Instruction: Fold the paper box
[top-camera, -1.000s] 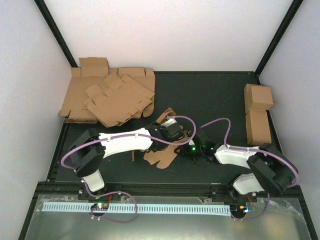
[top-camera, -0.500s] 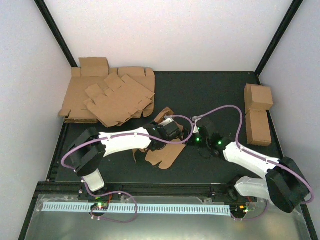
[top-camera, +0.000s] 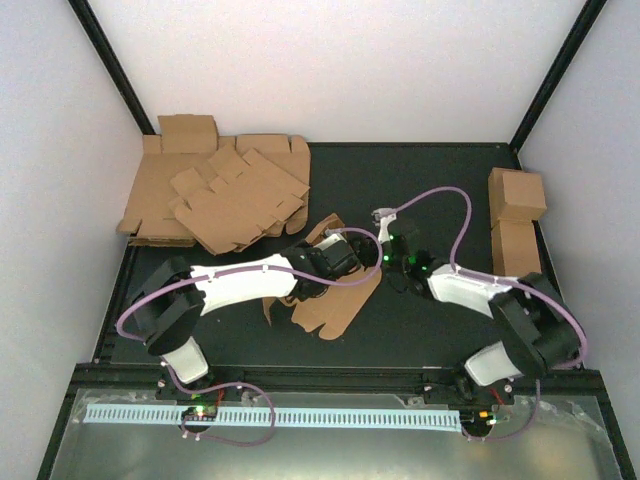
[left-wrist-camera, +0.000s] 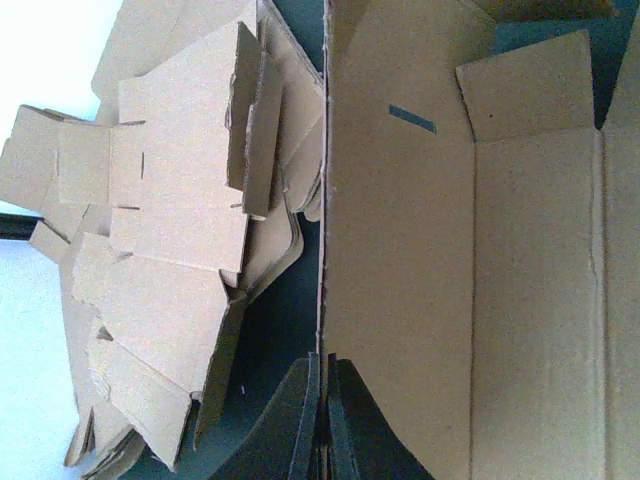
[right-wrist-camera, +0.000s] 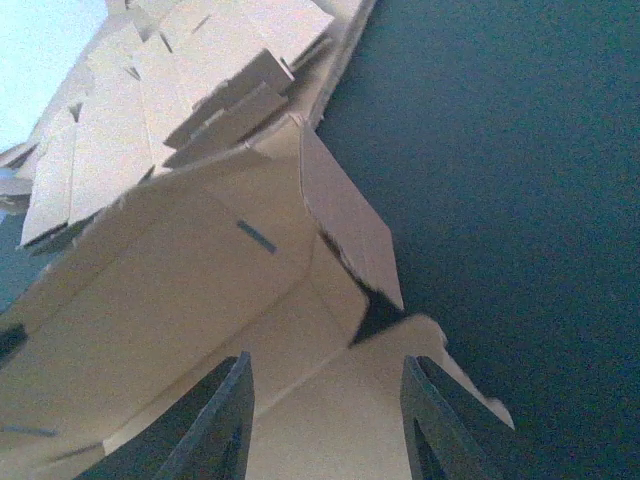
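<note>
The paper box (top-camera: 335, 298) is a brown cardboard blank, partly folded, lying at the table's middle under both wrists. My left gripper (top-camera: 322, 268) is shut on the edge of one raised side wall (left-wrist-camera: 400, 250); the two fingers (left-wrist-camera: 310, 420) pinch the cardboard edge between them. My right gripper (top-camera: 392, 262) is open, its fingers (right-wrist-camera: 225, 420) spread above the box's end flap (right-wrist-camera: 350, 215) and floor panel (right-wrist-camera: 330, 430), with nothing between them.
A stack of flat brown blanks (top-camera: 220, 195) lies at the back left, also in the left wrist view (left-wrist-camera: 170, 250). Two finished cartons (top-camera: 516, 225) stand along the right edge. The dark table (top-camera: 420, 180) shows behind the box.
My right arm has swung in toward the box and now hovers over its right end. The left gripper has kept its hold and the box has stayed in about the same place.
</note>
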